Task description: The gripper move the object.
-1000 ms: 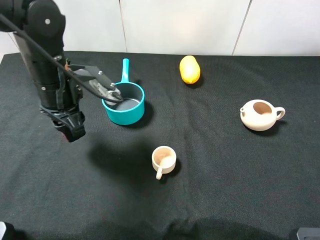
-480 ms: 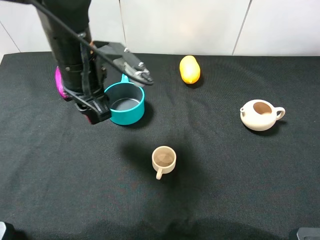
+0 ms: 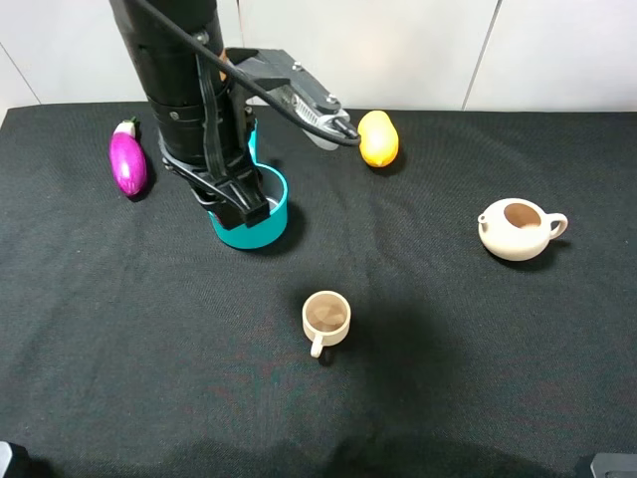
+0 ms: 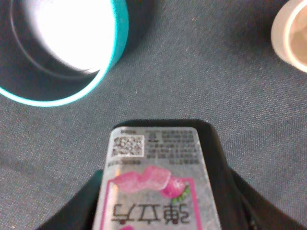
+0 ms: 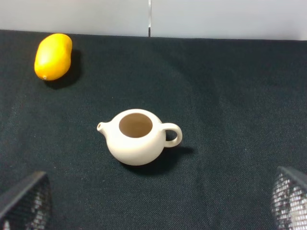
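We find the left gripper pinching the carton aloft near the teal pan, and advise a firm, level carry clear of the cup at the pan's five o'clock.

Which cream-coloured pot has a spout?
The round teapot on the far right; the little cup in the middle has only a handle, no spout.

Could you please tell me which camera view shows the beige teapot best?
The right wrist view: the teapot sits close and centred, with spout, open top and handle clear. The exterior high view shows it smaller, whole, at the right. The left wrist view does not show it.
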You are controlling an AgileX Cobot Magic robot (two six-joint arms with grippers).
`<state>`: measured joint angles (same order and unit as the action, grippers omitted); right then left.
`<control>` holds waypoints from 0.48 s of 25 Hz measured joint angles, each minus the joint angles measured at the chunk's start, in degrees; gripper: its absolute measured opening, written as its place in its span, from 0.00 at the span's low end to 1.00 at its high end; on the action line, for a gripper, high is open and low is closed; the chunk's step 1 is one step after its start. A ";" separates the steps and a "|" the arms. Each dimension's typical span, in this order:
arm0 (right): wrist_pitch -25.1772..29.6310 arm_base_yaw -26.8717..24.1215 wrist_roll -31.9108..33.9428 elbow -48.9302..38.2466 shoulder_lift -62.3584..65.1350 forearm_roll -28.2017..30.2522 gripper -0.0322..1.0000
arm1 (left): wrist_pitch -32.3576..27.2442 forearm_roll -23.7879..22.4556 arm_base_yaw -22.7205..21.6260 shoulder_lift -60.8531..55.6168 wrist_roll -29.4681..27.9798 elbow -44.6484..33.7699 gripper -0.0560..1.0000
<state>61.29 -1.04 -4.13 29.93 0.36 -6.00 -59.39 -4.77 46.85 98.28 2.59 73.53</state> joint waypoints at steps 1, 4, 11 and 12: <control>0.00 0.00 0.00 0.00 0.00 0.00 0.70 | 0.02 0.00 0.40 0.00 -0.34 0.14 0.55; 0.00 0.00 0.00 0.00 0.00 0.00 0.70 | 0.26 0.31 1.28 0.05 -0.98 0.20 0.55; 0.00 0.00 0.00 0.00 0.00 0.00 0.70 | -2.78 3.11 3.56 5.65 -1.28 5.79 0.55; 0.00 0.00 0.00 0.00 0.00 0.00 0.70 | -3.08 3.05 4.42 6.65 -1.28 7.25 0.55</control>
<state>61.29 -1.04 -4.13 29.93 0.36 -6.00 -62.47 -1.72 51.26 104.94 1.32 80.77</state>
